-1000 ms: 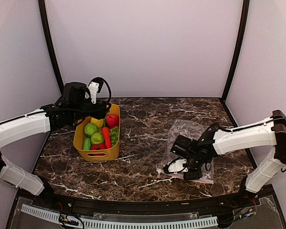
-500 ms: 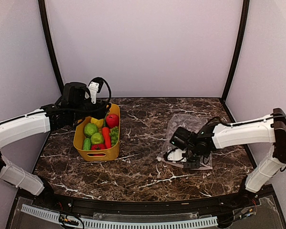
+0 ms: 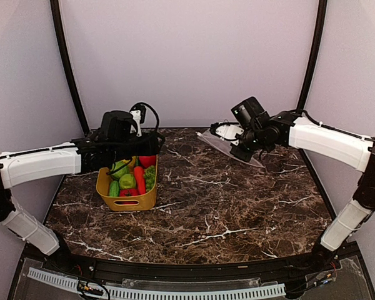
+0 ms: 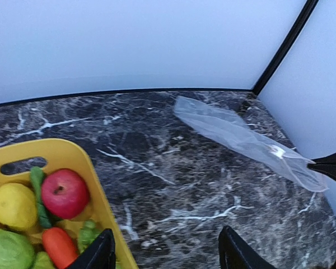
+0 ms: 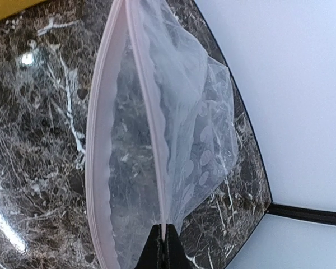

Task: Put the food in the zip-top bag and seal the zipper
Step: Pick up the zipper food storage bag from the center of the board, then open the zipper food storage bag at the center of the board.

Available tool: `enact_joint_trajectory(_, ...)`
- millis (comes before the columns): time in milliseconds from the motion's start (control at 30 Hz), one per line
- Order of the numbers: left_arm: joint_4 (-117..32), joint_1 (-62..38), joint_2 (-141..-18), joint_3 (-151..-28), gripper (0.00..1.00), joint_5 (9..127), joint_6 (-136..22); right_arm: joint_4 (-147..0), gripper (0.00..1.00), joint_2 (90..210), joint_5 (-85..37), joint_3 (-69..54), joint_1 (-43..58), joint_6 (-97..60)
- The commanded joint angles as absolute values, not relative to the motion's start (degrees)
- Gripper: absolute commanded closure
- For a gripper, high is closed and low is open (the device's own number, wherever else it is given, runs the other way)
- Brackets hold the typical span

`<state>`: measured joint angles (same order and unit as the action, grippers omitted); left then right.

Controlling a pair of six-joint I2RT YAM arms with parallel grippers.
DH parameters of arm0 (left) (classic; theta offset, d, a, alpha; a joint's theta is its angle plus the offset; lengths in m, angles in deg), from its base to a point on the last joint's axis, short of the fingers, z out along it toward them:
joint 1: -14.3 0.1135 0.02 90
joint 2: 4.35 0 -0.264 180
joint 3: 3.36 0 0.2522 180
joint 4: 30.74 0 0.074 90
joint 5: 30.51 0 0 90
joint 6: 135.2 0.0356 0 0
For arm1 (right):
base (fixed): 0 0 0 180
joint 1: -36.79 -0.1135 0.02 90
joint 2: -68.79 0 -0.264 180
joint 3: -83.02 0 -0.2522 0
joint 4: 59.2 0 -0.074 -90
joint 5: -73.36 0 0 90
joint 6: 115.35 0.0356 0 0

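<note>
The food lies in a yellow basket (image 3: 126, 201): a red apple (image 4: 64, 192), a yellow lemon (image 4: 14, 206), an orange carrot (image 4: 59, 246) and green pieces (image 3: 127, 181). My left gripper (image 4: 165, 255) hovers open over the basket's right rim with nothing between its fingers; the top view shows this gripper (image 3: 154, 143) above the basket's far corner. My right gripper (image 5: 166, 247) is shut on one lip of the zipper (image 5: 148, 112). It holds the zip-top bag (image 5: 201, 101) up off the table, its mouth gaping. In the top view the bag (image 3: 222, 144) hangs at the back centre.
Dark marble table (image 3: 206, 206) with pale walls behind and at both sides. A black corner post (image 4: 280, 47) stands behind the bag. The basket stands at the left of the table.
My right gripper shut on the bag at the near right and has carried it up and back to the rear centre. My left arm has shifted right over the basket.
</note>
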<state>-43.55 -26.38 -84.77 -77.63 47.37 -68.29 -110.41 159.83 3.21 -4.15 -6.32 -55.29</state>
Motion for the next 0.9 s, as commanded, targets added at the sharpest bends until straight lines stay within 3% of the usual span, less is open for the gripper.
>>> enact_joint_trajectory(0,-35.87,-32.05,-89.35,-80.06,0.36,44.69,-76.34,-107.73,1.00,162.35,0.80,0.91,-6.15,-53.35)
enact_joint_trajectory(233,-24.46,-37.20,-99.07,-84.14,0.34,45.15,-86.94,-107.82,1.00,166.03,-4.49,5.96,-6.12,-45.99)
enact_joint_trajectory(500,-21.42,-38.83,-108.58,-91.45,0.34,47.61,-93.28,-109.59,1.00,168.67,-8.45,9.45,-6.19,-40.99)
enact_joint_trajectory(767,-32.33,-38.76,-113.67,-98.35,0.43,42.59,-102.86,-109.65,1.00,167.18,-10.54,9.33,-6.31,-39.94)
enact_joint_trajectory(867,-32.59,-38.73,-115.15,-98.90,0.55,42.53,-105.04,-109.61,1.00,166.79,-9.47,9.02,-6.45,-40.11)
